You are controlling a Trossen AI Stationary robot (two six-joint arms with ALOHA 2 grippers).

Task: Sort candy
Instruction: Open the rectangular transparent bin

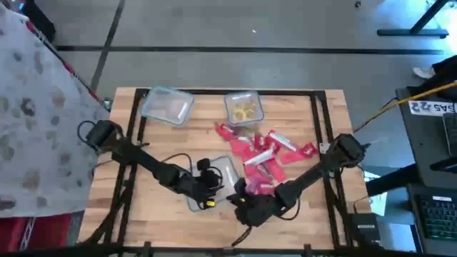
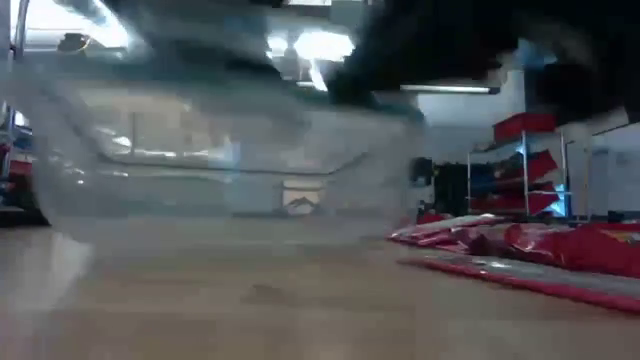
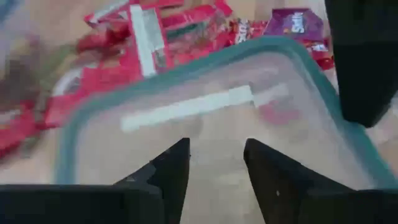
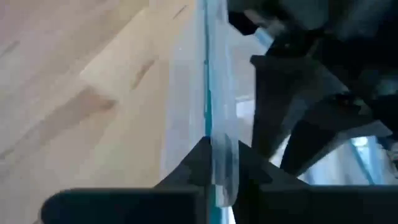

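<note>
The candy lies as a heap of flat red packets on the table right of centre, and it also shows in the low view. A purple packet lies at the heap's edge. A clear tub with a teal rim is held over the table's near middle. My left gripper hangs open over the inside of this tub, with nothing between its fingers. My right gripper sits at the tub's near right corner, shut on its wall. A small yellow piece shows at the tub's near edge. My right gripper pinches the clear tub's wall just below the teal rim, one finger inside the tub and one outside. The rim runs straight away between the fingers. The tub's bottom is off the table.
Two more clear tubs stand at the far edge: one holding no candy on the left and one holding yellow pieces in the middle. Bare wood lies left of the held tub. My two grippers are close together over the same tub.
</note>
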